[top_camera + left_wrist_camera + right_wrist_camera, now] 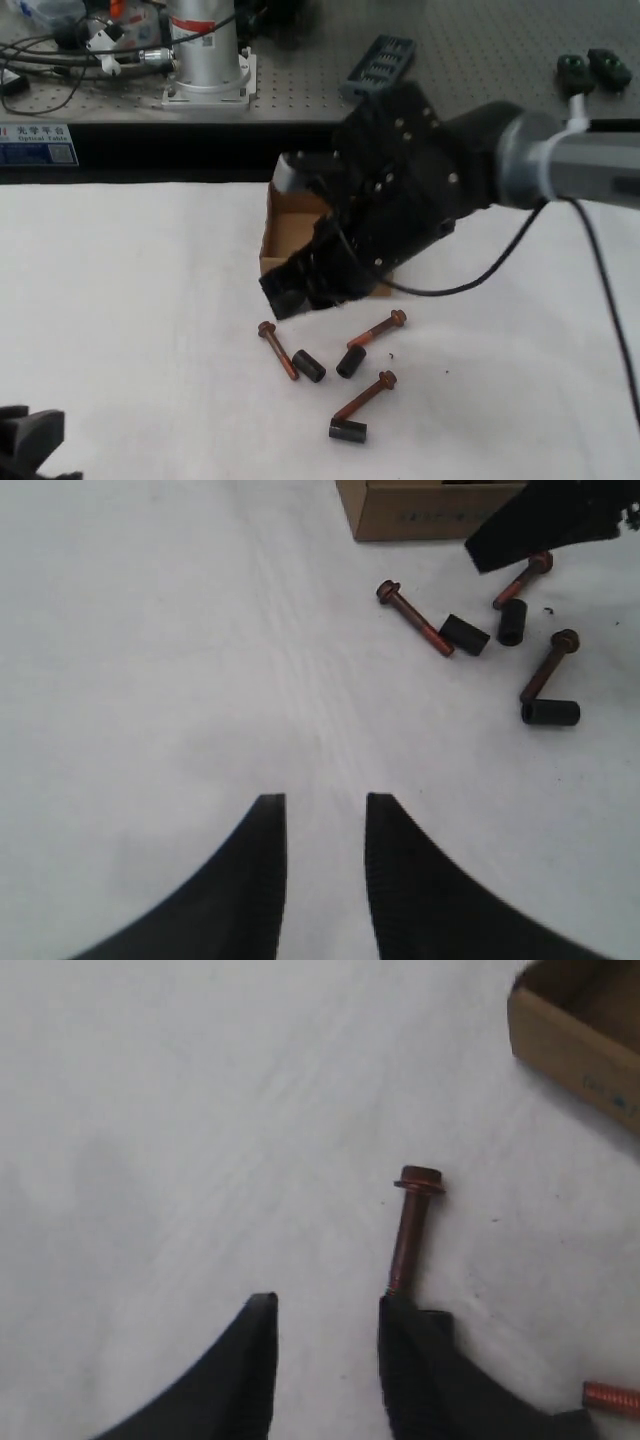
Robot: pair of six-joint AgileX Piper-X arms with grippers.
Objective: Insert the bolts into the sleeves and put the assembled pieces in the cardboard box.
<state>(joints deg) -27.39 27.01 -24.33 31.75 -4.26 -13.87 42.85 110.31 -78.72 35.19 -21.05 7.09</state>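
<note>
Three copper-coloured flanged steel bolts (415,620) and three short black cylindrical sleeves (465,635) lie loose on the white-cloth-covered desk (120,330), just in front of the open brown cardboard box (290,215). None looks assembled yet. The right claw (325,1360) hangs low over them, fingers spread and holding nothing, with one bolt's threaded end just beside a finger. The left claw (325,865), likewise spread and bare, sits well apart over plain cloth. The bolts are probably stiff, light and apt to roll. Gripping mid-shank, across the axis, should leave the tip free for a sleeve.
</note>
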